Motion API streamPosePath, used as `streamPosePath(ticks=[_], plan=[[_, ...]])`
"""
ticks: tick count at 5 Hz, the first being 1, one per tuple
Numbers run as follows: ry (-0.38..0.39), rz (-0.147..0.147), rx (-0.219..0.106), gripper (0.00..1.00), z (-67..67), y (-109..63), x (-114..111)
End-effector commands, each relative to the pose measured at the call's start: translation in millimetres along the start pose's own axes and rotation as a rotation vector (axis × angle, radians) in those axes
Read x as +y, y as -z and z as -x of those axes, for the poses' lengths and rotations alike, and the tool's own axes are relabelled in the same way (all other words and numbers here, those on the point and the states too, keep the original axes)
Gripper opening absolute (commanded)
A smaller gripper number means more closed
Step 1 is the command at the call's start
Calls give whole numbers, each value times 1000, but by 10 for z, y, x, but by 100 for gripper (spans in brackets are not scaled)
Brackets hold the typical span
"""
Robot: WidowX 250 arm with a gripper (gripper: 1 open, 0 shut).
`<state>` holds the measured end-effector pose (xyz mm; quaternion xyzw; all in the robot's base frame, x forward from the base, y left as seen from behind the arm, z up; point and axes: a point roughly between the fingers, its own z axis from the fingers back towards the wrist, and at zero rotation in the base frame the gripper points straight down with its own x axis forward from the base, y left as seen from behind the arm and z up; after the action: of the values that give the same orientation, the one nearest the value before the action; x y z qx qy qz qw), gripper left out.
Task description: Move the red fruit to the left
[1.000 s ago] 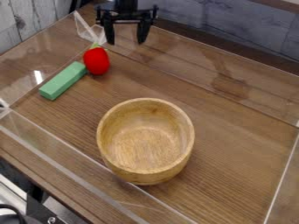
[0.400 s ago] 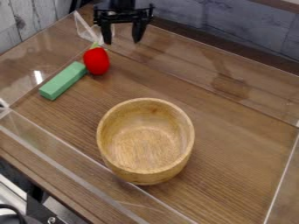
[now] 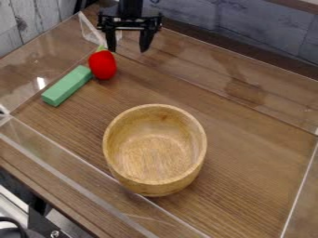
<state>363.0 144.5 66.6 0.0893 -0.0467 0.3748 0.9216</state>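
Little shift; gripper jaws wide open, seemingly empty, beyond red fruit.

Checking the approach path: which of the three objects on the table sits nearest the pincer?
The small red fruit; it lies just below-left of the open pincer, closer than the green rectangular block or round wooden bowl.

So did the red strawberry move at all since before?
No. The strawberry sits in the same spot, right by the upper end of the green block, just as in the earlier pictures.
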Motion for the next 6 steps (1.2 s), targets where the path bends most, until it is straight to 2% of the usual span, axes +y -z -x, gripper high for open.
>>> streamPosePath(ticks=[1, 3, 4, 6], plan=[[-12, 27, -67, 100, -98, -236, 67], [-4, 30, -70, 100, -102, -233, 156], [-41, 53, -59, 100, -26, -363, -12], [-16, 123, -60, 100, 191, -654, -163]])
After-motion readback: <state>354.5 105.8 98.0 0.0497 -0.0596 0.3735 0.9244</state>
